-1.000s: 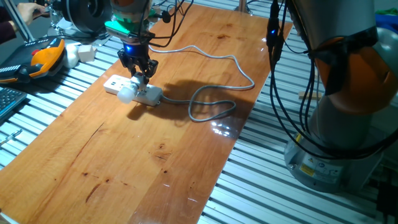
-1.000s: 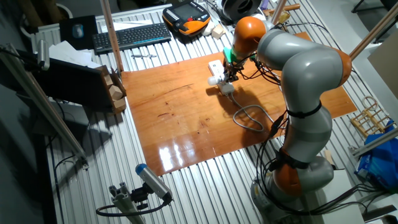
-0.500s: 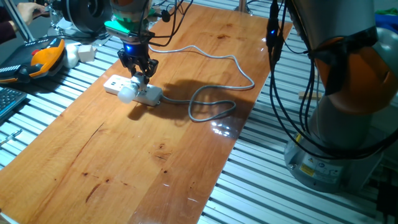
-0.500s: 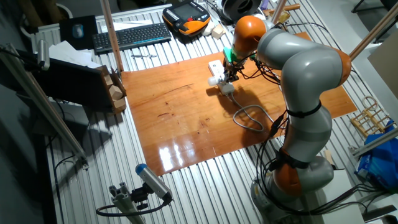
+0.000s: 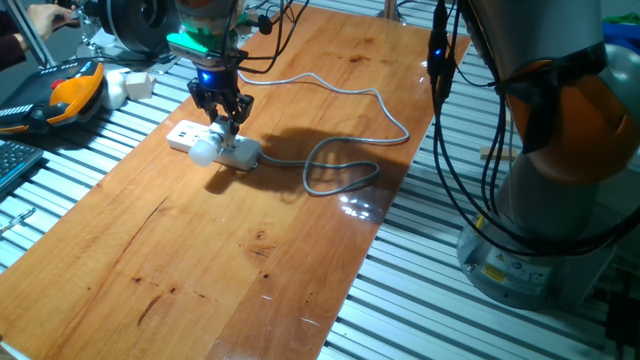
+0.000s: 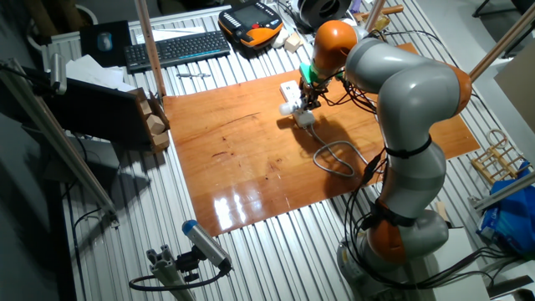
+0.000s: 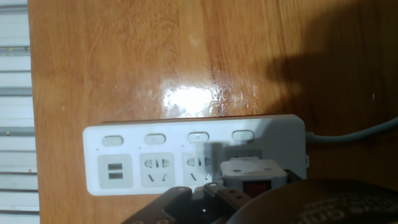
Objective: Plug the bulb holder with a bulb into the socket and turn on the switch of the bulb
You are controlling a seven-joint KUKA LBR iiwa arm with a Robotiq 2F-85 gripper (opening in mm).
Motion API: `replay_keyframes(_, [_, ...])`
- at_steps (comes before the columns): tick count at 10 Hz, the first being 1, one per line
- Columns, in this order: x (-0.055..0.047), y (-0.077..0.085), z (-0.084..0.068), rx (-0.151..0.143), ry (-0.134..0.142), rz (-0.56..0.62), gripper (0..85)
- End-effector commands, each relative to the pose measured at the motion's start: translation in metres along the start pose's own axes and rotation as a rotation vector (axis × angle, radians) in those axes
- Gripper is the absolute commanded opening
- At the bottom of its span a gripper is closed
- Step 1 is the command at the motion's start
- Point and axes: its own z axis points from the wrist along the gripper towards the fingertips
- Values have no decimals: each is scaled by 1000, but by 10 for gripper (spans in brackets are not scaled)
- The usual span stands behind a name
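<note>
The socket [image 5: 187, 134] is a long white power strip on the wooden table [image 5: 250, 250], with a grey looping cable [image 5: 340, 172]. The white bulb holder [image 5: 236, 148] stands plugged into the strip's cable-side end outlet, and its frosted bulb [image 5: 203, 152] points at the table's near end. My gripper [image 5: 229, 123] hangs straight over the holder, fingers half open and gripping it. In the hand view the holder [image 7: 252, 171] shows its red mark, with my fingertips [image 7: 214, 191] beside it over the strip [image 7: 124, 149]. The other fixed view shows the bulb [image 6: 287, 108] left of my gripper [image 6: 310, 100].
An orange and black pendant [image 5: 68, 92] and small white blocks [image 5: 135, 82] lie on the slatted bench left of the table. A keyboard [image 6: 175, 48] lies beyond the table's left edge. The arm's base [image 5: 540, 220] stands at the right, with black cables hanging.
</note>
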Motion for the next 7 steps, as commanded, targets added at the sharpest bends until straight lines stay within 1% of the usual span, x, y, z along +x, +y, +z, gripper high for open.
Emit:
replay_keyframes(1, [0,0,1,1,1,0,0])
replay_keyframes(6, [-1,-1,0,5,-1,-3,0])
replay_keyframes(7, [-1,-1,-2,5,-6,-3,0])
